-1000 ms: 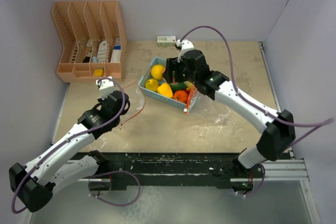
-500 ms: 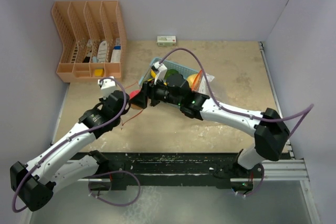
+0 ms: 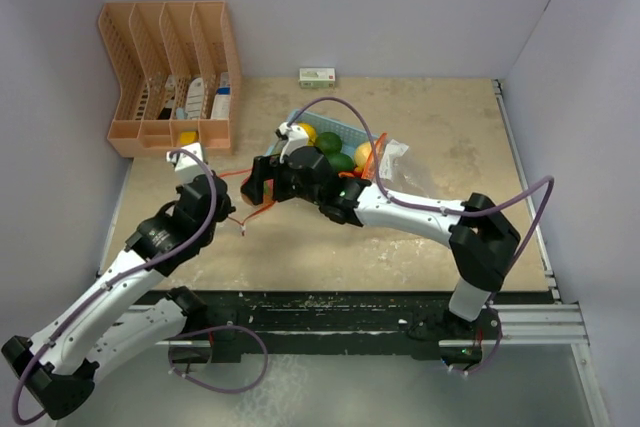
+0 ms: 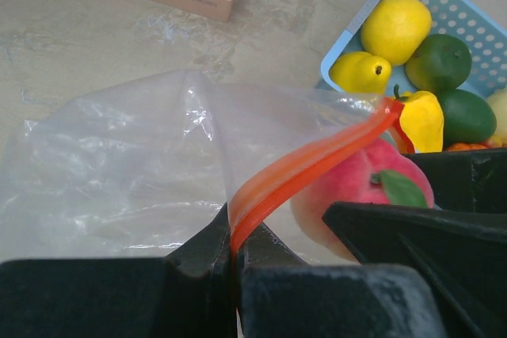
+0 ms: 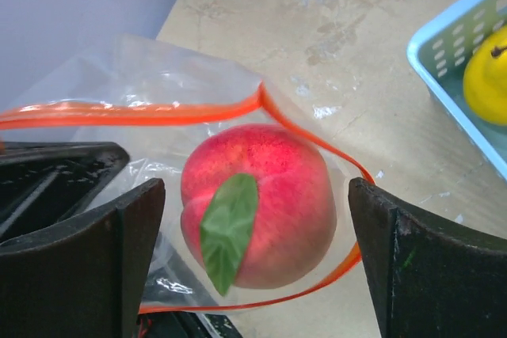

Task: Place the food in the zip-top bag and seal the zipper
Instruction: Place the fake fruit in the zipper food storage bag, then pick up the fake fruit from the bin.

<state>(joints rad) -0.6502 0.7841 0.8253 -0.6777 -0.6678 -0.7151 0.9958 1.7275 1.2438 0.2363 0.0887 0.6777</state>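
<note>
A clear zip-top bag [image 4: 119, 172] with an orange zipper [image 4: 317, 160] is held up above the table left of the light-blue basket [image 4: 467, 5]. My left gripper [image 4: 234, 247] is shut on the zipper strip and holds the mouth up; it also shows in the top view [image 3: 228, 215]. A red peach [image 5: 261, 203] with a green leaf sits inside the bag's open mouth [image 5: 158, 77]. My right gripper [image 5: 253, 259] is open around it, fingers clear of both sides, and shows in the top view [image 3: 258, 182]. A lemon [image 4: 396, 28], a lime [image 4: 438, 61], a yellow pear [image 4: 360, 71] and a yellow pepper [image 4: 422, 119] lie in the basket.
A peach-coloured slotted organiser [image 3: 170, 67] stands at the back left. A small box [image 3: 317, 76] lies by the back wall. Crumpled clear plastic [image 3: 395, 154] sits right of the basket [image 3: 345, 128]. Walls close in the table on the left, back and right.
My right arm swung left from the basket with the peach and opened over the bag's mouth; the peach now rests in the bag. My left arm shifted slightly left, still holding the zipper.
</note>
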